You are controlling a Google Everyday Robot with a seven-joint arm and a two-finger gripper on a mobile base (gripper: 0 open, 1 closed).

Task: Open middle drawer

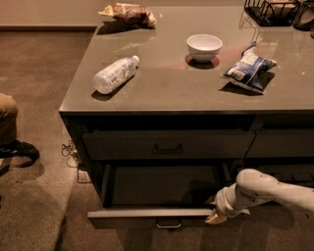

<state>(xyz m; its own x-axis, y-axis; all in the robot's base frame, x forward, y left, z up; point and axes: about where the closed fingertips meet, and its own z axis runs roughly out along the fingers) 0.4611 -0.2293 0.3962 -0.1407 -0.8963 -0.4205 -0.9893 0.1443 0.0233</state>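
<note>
The middle drawer (137, 218) stands pulled out and its shallow box is dark inside. The gripper (213, 211) is at the right end of the drawer front, with its fingers apart, released.

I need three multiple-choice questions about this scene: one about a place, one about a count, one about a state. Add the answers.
1. Where is the gripper? A) high at the left B) at the right end of the front of the middle drawer C) out of view
2. How many snack bags lie on the countertop? A) one B) four C) two
3. The middle drawer is A) pulled out B) shut C) removed
Answers: 1 B, it sits low by that front; 2 C, a blue bag and a brown bag; 3 A, its box shows.
</note>
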